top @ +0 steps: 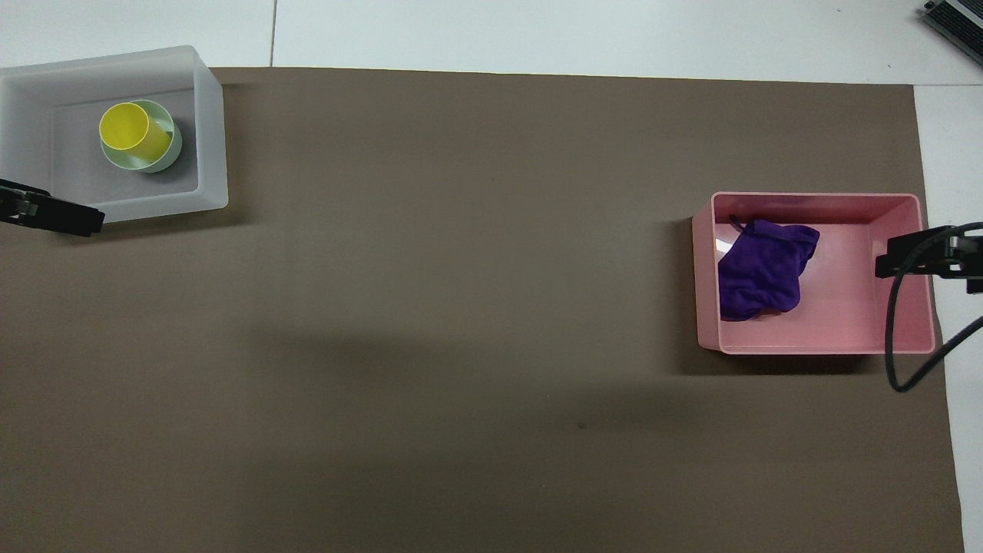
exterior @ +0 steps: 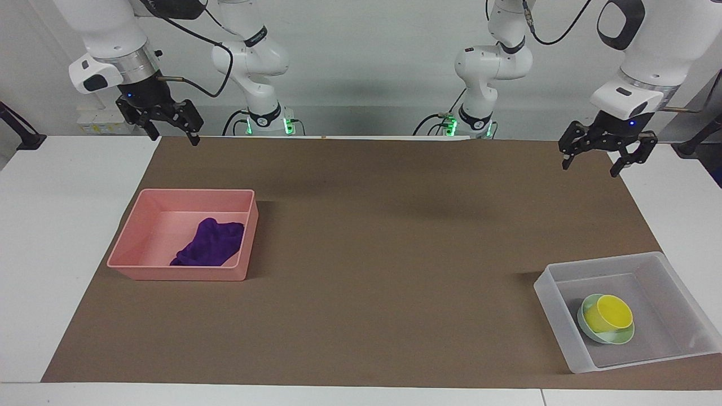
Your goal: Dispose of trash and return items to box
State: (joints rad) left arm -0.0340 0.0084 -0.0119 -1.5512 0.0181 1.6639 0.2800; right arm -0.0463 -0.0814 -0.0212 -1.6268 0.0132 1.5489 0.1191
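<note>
Both tools up and empty; sorting looks finished.

The left tool (exterior: 599, 153) hangs at the upper right of the facing view, jaws spread wide, holding nothing, over the mat's (exterior: 366, 225) edge. The right tool (exterior: 168, 125), upper left of that view, is likewise wide open and empty, waiting over the mat's corner. At lower right the cup (exterior: 612, 313) sits in the bowl (exterior: 592, 332), both inside the box (exterior: 550, 299). At middle left the rag (exterior: 211, 243) lies in the pink tray (exterior: 169, 273). Nothing of the task rests loose on the tabletop (exterior: 51, 237). I judge the last step done; next calls only for parking the arms.
</note>
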